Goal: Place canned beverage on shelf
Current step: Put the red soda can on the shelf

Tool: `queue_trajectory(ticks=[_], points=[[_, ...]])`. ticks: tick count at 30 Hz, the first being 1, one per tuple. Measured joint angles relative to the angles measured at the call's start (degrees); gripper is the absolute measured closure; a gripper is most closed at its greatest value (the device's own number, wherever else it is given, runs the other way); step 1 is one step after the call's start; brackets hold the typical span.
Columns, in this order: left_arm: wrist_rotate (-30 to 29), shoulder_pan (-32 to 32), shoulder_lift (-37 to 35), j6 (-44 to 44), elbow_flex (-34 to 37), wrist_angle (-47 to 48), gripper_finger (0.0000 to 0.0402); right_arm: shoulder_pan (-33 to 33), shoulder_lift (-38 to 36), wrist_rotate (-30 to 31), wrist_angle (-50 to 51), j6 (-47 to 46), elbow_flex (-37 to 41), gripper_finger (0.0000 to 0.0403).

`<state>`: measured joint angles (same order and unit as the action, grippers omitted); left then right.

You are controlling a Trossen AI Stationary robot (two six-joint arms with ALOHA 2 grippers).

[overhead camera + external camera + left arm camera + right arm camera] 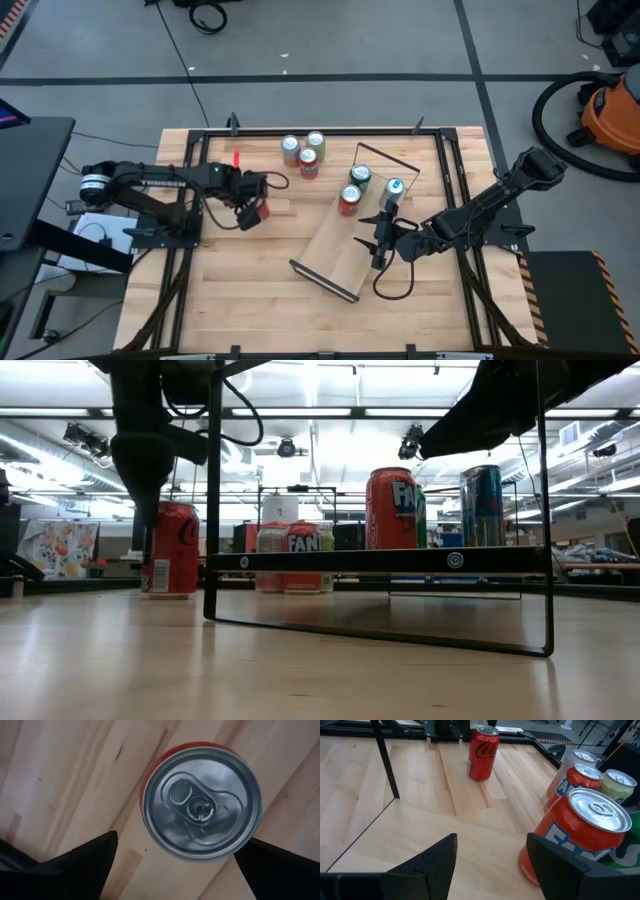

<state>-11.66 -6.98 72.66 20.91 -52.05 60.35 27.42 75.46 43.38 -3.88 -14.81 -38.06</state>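
Hovering at the left of the wooden surface (pixel 250 300), the left claw (pixel 258 208) sits directly over a red cola can (pixel 263 210) that stands upright on the bare wood, well apart from the shelf (pixel 345 250). In the left wrist view the can's silver top (pixel 201 804) sits a little right of centre, and the two dark fingers (pixel 90 862) are spread wide on either side of it, not touching it. The low view shows the same can (pixel 170 550) on the boards with the arm coming down above it.

Toward the far edge, three more cans (pixel 303 152) stand close together in a cluster on the surface.

Right of centre lies the shelf, a long light-wood plank set at a slant, with a thin black wire frame (pixel 387 158) at each short end. At its far end stand three cans: a red orange-soda can (pixel 349 200), a green can (pixel 360 177) just behind it, and a tall blue can (pixel 393 190) beside them.

On the right, the right claw (pixel 380 243) rests over the plank, near the blue can. Its fingers (pixel 432 857) are spread apart and hold nothing; the right wrist view shows the soda can (pixel 575 837) just beside one finger.
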Motion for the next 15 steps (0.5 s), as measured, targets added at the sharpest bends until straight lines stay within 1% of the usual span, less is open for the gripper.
queue_trajectory(ticks=[2,8,12,15], points=[[0.78,-1.72,0.00,-1.49,0.00,-1.38,0.0002,0.00,0.00,0.00,0.00,0.00,0.00,0.0153],[6.37,-5.31,0.00,-4.46,0.00,-8.26,0.0002,0.00,0.00,0.00,0.04,0.00,0.00,0.0153],[6.86,-6.78,0.02,-5.11,0.00,-11.59,0.0002,0.00,0.00,0.00,0.04,0.00,0.00,0.0153],[6.89,-7.52,0.02,-3.49,0.00,-12.60,0.0002,0.00,0.00,0.00,0.04,0.00,0.00,0.0153]])
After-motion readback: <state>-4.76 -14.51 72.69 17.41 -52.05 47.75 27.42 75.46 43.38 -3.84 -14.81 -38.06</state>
